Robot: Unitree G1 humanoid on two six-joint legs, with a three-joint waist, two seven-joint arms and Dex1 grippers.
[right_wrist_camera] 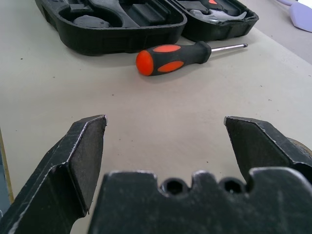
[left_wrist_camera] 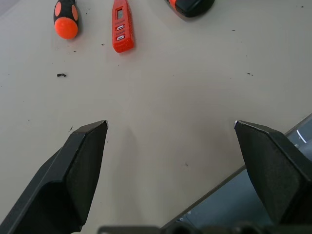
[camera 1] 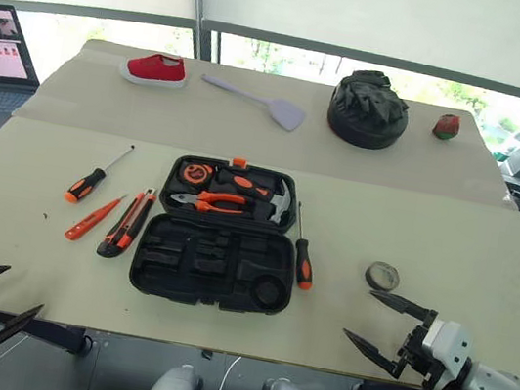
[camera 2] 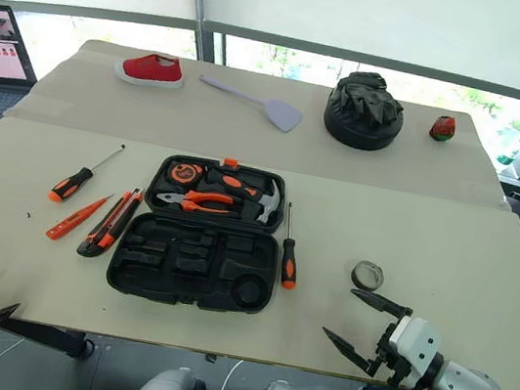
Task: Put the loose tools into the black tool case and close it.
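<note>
Loose tools lie on the beige table (camera 1: 24, 247) around the open black tool case (camera 1: 216, 236), and none sits yet in the near half's empty moulded slots. At the near left edge the left gripper (camera 1: 3, 297) hovers with its two black fingers spread wide, holding nothing. Ahead of it a black-and-orange screwdriver (camera 1: 95, 177) lies furthest left, then the slim all-orange screwdriver (camera 1: 93, 217), then the orange-and-black utility knife (camera 1: 127, 222) just beside the case's left side. The case lies flat in the middle of the table, its far half holding the orange-handled pliers (camera 1: 207, 202), a hammer (camera 1: 262, 193) and a round orange-and-black tape measure (camera 1: 196, 174). Just beside the case's right edge, a second black-and-orange screwdriver (camera 1: 302, 253) lies with its shaft pointing away. Further right the small grey tape ring (camera 1: 383, 275) rests on the table, near the right gripper (camera 1: 373, 319), whose fingers also stand wide apart and empty, one tip close to the ring but not touching it.
</note>
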